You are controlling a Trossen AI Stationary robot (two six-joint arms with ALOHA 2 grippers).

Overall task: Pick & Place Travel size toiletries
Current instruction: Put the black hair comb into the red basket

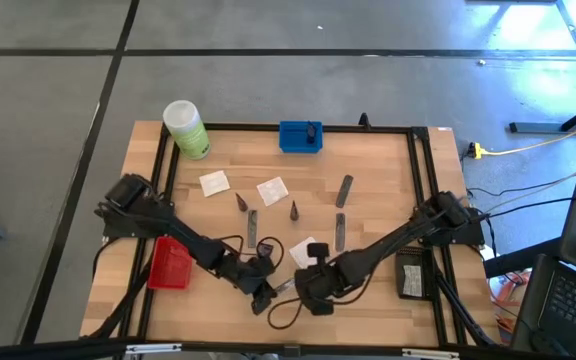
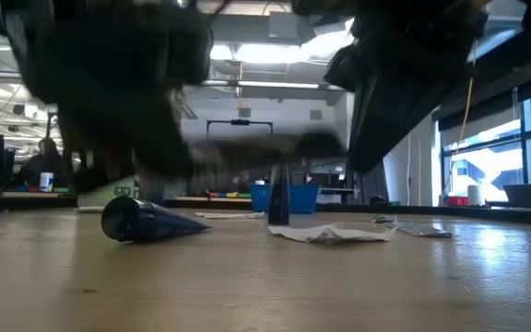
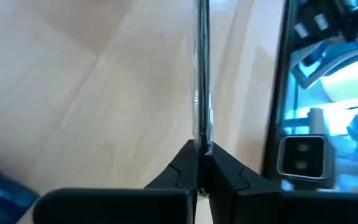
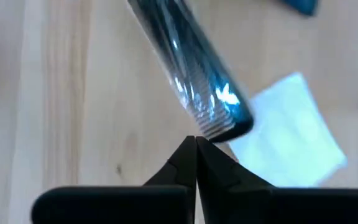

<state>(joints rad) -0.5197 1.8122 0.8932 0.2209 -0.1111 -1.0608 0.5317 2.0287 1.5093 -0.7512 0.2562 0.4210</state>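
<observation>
The left gripper [image 1: 261, 297] is hanging low over the near middle of the table [image 1: 368, 170], just right of the red tray [image 1: 171, 263]. In the left wrist view its fingers [image 3: 182, 171] are pressing together on the end of a thin clear packet [image 3: 201, 93], seen edge-on and reaching away over the wood.

The green bottle [image 1: 186, 129] is standing at the far left corner, and the blue tray [image 1: 300, 136] is sitting at the far edge.

The remaining toiletries are lying in the middle of the table: two white sachets [image 1: 214, 182] [image 1: 272, 190], two dark cones [image 1: 241, 202] [image 1: 294, 211], and grey tubes [image 1: 252, 228] [image 1: 344, 190] [image 1: 340, 231]. In the low view, one cone [image 2: 146, 220] is lying on its side and one is standing upright.

The right gripper [image 1: 313, 292] is sitting just beside the left one, near a third white sachet [image 1: 306, 251]. In the right wrist view its fingers [image 4: 179, 165] are shut tip to tip at the other end of the same clear packet [image 4: 185, 74], with a white sachet [image 4: 288, 134] lying on the table beneath.

The black tray [image 1: 409, 274] is resting near the right edge.
</observation>
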